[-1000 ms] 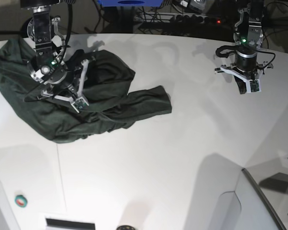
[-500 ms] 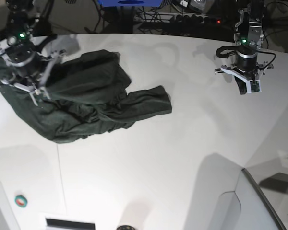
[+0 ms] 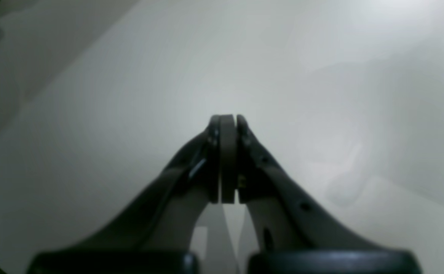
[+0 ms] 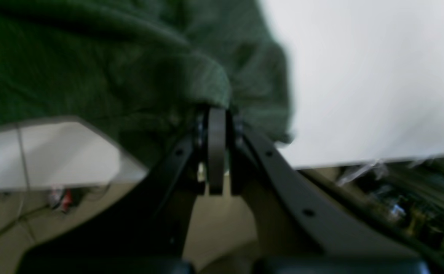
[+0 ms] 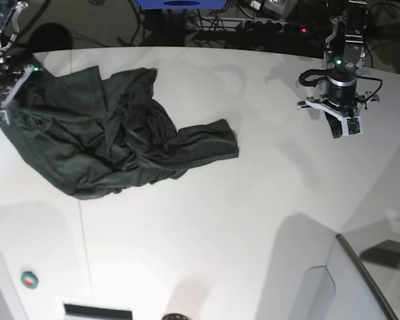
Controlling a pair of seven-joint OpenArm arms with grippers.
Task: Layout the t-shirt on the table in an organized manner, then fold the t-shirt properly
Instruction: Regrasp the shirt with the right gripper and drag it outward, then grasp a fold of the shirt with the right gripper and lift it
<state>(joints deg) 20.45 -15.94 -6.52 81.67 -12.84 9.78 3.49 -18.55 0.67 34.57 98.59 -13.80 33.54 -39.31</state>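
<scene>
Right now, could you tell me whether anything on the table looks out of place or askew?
Yes: the t-shirt lies bunched and twisted at the table's far corner, beside the right gripper, not flat.

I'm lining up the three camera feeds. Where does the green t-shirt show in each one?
Base: t-shirt crumpled at upper left on the table.
Right wrist: fills the upper left, bunched at the right gripper, which is shut on it.
Left wrist: not in it.
Shared landmark: the white table.

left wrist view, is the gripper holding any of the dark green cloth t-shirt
No, the left gripper has its jaws pressed together with nothing between them, over bare glossy white table.
</scene>
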